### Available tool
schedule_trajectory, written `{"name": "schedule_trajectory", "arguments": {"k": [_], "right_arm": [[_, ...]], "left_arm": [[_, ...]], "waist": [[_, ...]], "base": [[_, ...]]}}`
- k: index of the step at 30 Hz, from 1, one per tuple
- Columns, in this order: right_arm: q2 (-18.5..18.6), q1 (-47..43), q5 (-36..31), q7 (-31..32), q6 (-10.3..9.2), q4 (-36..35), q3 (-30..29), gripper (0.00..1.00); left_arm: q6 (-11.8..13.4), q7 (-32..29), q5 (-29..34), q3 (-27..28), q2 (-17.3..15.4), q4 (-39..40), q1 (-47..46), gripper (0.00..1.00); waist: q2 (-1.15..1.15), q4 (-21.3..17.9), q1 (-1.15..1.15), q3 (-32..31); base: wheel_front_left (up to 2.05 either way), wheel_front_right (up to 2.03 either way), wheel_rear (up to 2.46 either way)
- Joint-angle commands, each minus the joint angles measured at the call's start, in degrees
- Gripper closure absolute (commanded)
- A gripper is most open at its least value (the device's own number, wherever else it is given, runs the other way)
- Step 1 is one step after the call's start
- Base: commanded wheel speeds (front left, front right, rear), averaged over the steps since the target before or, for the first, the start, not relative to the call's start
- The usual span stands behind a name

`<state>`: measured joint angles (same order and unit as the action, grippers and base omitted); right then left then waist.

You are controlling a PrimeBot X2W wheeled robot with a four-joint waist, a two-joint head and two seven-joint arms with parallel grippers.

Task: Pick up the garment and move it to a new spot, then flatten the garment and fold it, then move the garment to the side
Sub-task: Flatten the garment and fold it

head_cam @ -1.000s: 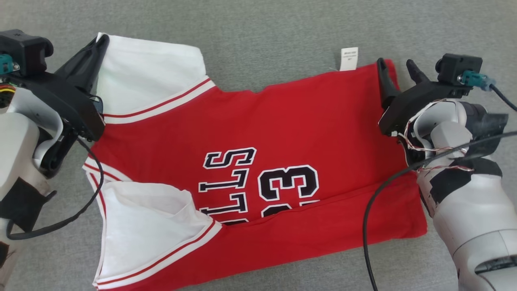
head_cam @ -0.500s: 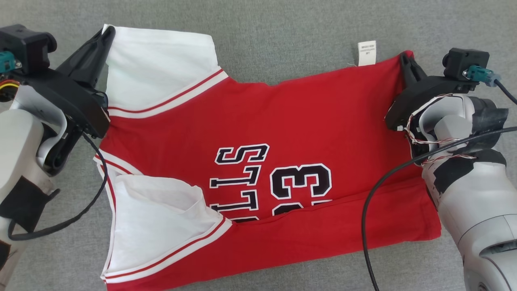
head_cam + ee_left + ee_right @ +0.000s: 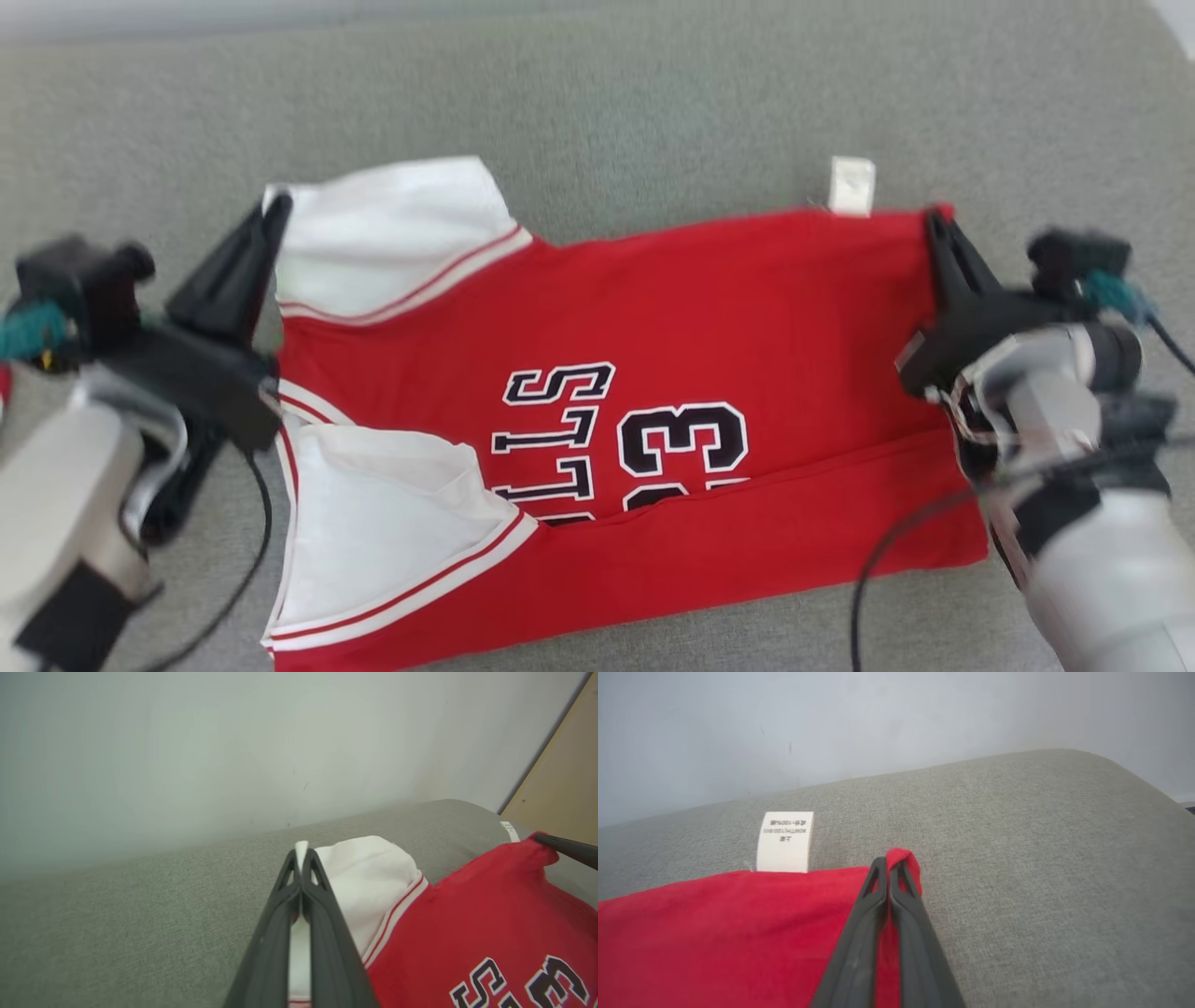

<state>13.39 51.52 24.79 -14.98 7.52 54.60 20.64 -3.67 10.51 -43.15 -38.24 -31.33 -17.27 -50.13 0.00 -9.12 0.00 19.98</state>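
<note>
The garment [image 3: 653, 327] is a red jersey with white sleeves and black lettering, spread on a grey cushioned surface [image 3: 653, 112], its near long edge folded over. My left gripper [image 3: 275, 210] is shut on the tip of the far white sleeve [image 3: 369, 882]; white cloth shows between its fingers [image 3: 271, 933]. At the jersey's far right red corner [image 3: 903, 858], my right gripper [image 3: 934, 224] is shut on the cloth. A white care label [image 3: 784, 841] sticks out beside that corner, and the far edge hangs lifted between the two grippers.
The grey surface [image 3: 1041, 858] rounds off to the right and ends at a pale wall [image 3: 233, 742] behind. A tan panel [image 3: 560, 774] stands at the far right. Black cables [image 3: 868, 588] hang from both arms near the jersey.
My right gripper went from open at the red corner to shut on it. The head camera has shifted, and the jersey's far edge has risen with both grippers.
</note>
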Motion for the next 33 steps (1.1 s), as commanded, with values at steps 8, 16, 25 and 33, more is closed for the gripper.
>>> {"name": "schedule_trajectory", "arguments": {"k": [8,16,25,33], "right_arm": [[5.0,-14.4,8.3,-0.3,-0.05,-13.9,3.0,1.0],[8.2,-24.3,14.3,-0.3,-0.05,-23.3,4.0,1.0],[11.0,-33.7,16.8,0.9,-0.05,-29.1,4.2,1.0],[10.9,-37.8,16.1,3.9,-0.05,-31.3,1.6,0.73]], "left_arm": [[5.5,3.8,-0.4,2.1,-3.4,11.8,14.4,1.0],[9.7,4.7,3.8,4.6,-2.4,19.6,25.7,1.0],[9.2,4.8,9.8,8.0,2.1,19.3,34.6,1.0],[7.2,4.8,13.1,11.6,6.5,16.2,40.0,1.0]], "waist": [[0.0,1.0,0.0,-6.1],[0.0,2.5,0.0,-7.5],[0.0,4.0,0.0,-9.4],[0.0,3.8,0.0,-10.1]], "base": [[0.0,0.0,0.0],[0.0,0.0,0.0],[0.0,0.0,0.0],[0.0,0.0,0.0]]}}
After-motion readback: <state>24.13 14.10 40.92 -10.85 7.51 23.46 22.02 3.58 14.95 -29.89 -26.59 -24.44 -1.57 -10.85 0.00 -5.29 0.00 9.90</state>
